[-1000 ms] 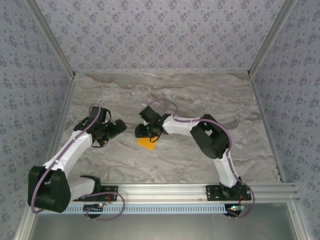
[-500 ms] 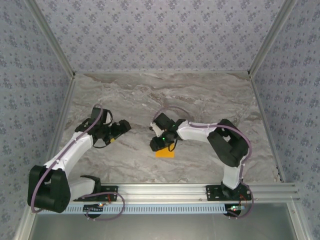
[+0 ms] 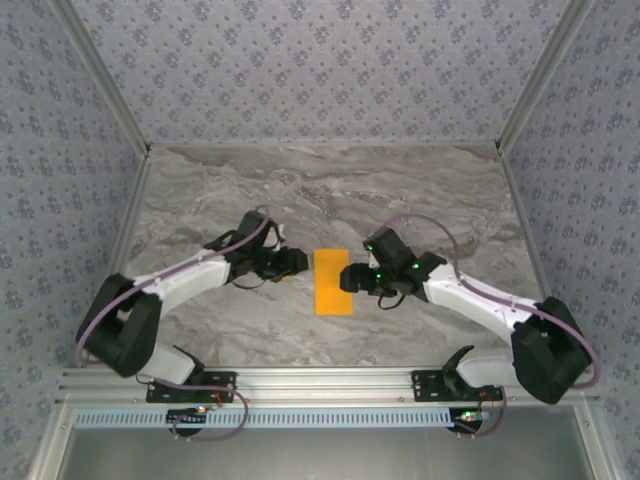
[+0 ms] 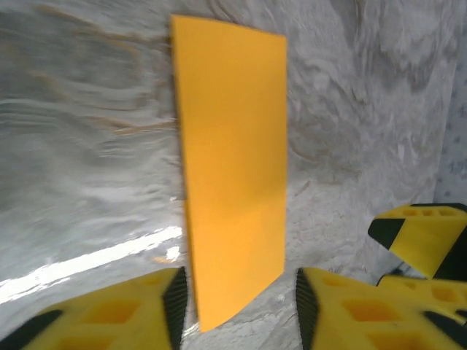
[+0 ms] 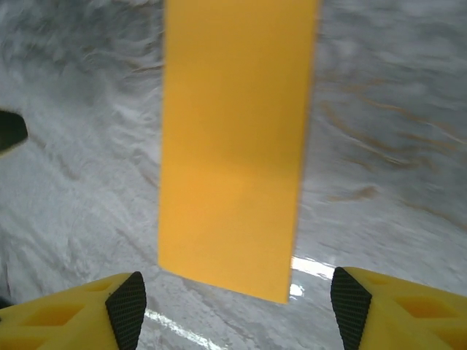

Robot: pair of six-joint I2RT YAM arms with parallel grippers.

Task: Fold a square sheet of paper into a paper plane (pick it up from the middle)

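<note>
The sheet of paper [image 3: 333,282] lies flat on the marble table [image 3: 420,190] as a long, narrow orange rectangle, plain and unmarked. My left gripper [image 3: 297,262] sits just off its left long edge and my right gripper [image 3: 348,278] over its right long edge. In the left wrist view the paper [image 4: 232,160] runs away from me, its near corner between the open jaws of the left gripper [image 4: 239,306], untouched by either pad. From the right wrist the paper [image 5: 233,146] lies ahead of the wide-open right gripper [image 5: 237,310].
Patterned walls with metal posts enclose the table on three sides. An aluminium rail [image 3: 330,380] runs along the near edge by the arm bases. A yellow finger of the right gripper [image 4: 423,233] shows in the left wrist view.
The right gripper carried the paper rightward to the table's middle and opened, leaving it flat. The right arm swung to the right side. The left arm reached right toward the paper, its jaws narrowing.
</note>
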